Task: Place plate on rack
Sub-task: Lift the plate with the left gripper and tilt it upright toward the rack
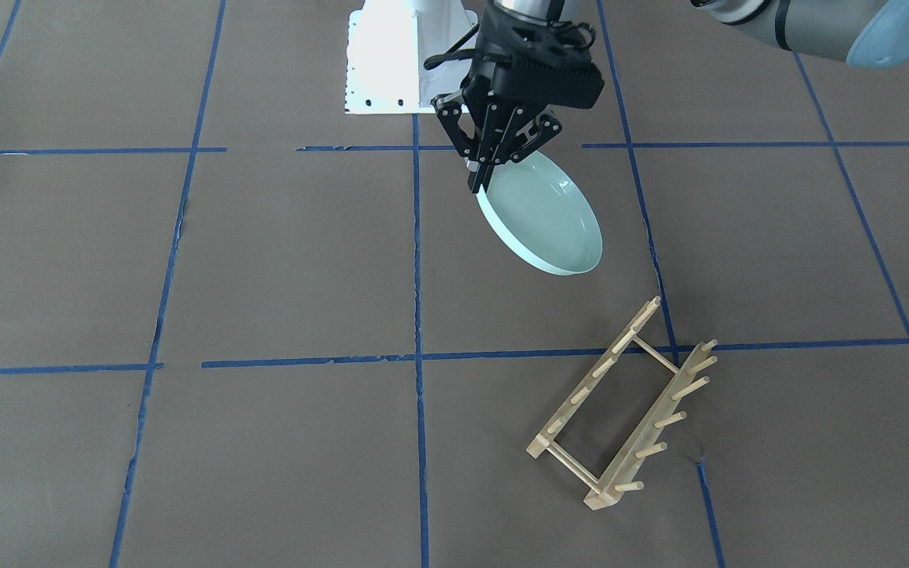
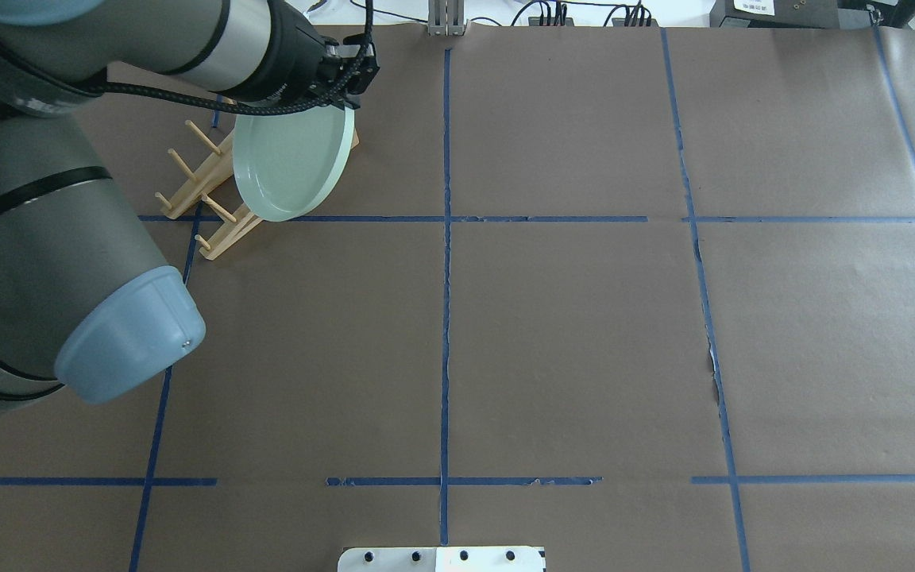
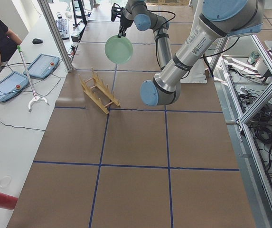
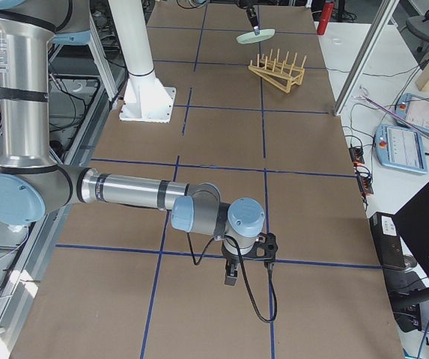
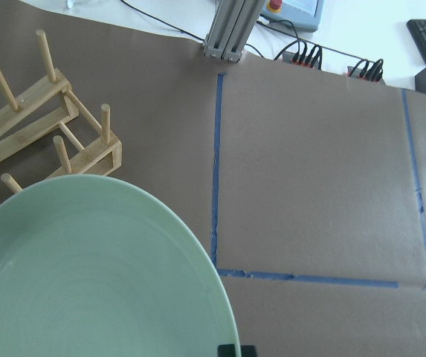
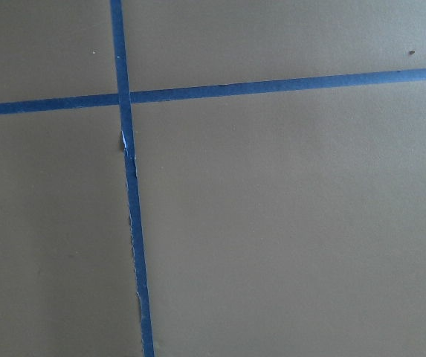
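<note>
— Where is the plate (image 1: 545,217)?

— Off the table (image 1: 265,260), hanging from the left gripper (image 1: 480,180). The fingers are closed tight on its rim at the upper edge. The rest of the mint-green disc slopes down and away below them, its hollow face turned to the front-facing camera.

— And the rack (image 1: 620,410)?

— Standing on the brown paper, pegs up, across a blue tape line (image 1: 502,356). The plate is apart from it. In the front-facing view the plate hangs on the robot's side of the rack. From the table's left end it shows higher than the peg tips. The left wrist camera looks over the plate's rim to the rack beyond, up and to one side.

— The right gripper (image 4: 230,278)?

— Low over the table, well apart from plate and rack. It shows only from the right end, and its jaws are apart. Its own camera shows brown paper and crossing tape.
</note>
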`<state>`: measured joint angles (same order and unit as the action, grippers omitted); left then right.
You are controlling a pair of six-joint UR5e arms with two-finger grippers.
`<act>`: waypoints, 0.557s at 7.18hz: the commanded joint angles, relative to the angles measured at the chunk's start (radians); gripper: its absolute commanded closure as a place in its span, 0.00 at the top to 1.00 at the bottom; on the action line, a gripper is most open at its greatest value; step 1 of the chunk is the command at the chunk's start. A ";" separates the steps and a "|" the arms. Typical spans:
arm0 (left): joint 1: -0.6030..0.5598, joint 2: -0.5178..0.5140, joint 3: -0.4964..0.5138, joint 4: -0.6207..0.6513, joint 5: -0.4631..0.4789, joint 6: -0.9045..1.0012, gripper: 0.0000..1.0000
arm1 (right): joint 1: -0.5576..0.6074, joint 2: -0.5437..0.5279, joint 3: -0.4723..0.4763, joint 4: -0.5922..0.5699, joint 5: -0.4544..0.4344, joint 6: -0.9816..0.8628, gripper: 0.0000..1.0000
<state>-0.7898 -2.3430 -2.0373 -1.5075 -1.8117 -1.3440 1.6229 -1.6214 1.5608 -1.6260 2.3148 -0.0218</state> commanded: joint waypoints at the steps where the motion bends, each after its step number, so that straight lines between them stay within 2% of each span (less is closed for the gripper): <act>1: -0.040 0.161 -0.017 -0.360 0.038 -0.177 0.00 | 0.000 0.000 -0.001 0.000 0.000 0.000 1.00; 2: -0.042 0.221 -0.015 -0.519 0.104 -0.261 0.00 | 0.000 0.000 0.001 0.000 0.000 -0.001 1.00; 4: -0.042 0.234 0.009 -0.707 0.246 -0.464 0.00 | 0.000 0.000 -0.001 0.000 0.000 -0.001 1.00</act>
<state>-0.8304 -2.1246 -2.0449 -2.0795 -1.6578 -1.6838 1.6230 -1.6214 1.5605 -1.6260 2.3148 -0.0228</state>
